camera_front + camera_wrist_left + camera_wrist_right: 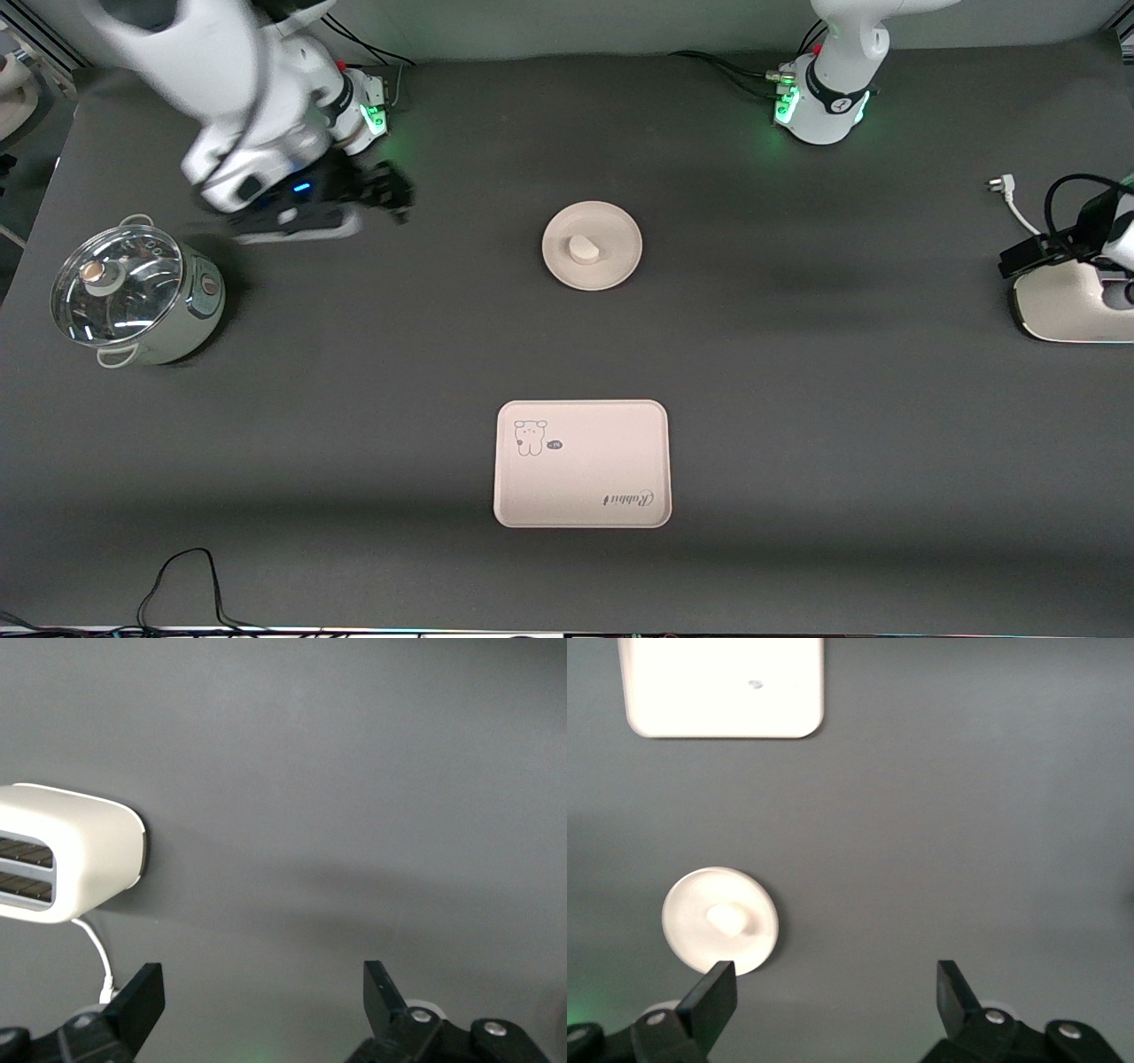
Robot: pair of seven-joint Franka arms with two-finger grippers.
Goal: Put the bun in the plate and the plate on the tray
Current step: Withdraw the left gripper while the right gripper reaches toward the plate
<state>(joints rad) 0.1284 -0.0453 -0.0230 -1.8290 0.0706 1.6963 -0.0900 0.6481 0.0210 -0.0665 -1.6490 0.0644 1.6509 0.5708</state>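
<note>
The right gripper (385, 190) hangs over bare table in the upper left of the front frame, near its arm's base, fingers spread wide and holding nothing. Its own wrist camera shows the two dark fingertips (713, 997) well apart along the bottom edge of the frame, with only grey tabletop between them. The same wrist view takes in the plate (682, 943) at lower left with the bun (726, 919) resting in it, and the tray (724, 687) at the top edge, washed out so that its print cannot be read. The front camera does show that print: a small cartoon animal and "Rabbit" lettering on the tray (582, 463), lower centre of the frame, with the plate (620, 235) above it at centre, well apart from it, and the bun (583, 249) in the plate. The left gripper (266, 1010), fingers also wide and empty, appears at the right edge of the front frame and, in the left wrist view, near a white toaster (66, 855) at mid-left. A lidded pot (133, 297) stands at the left of the front frame
</note>
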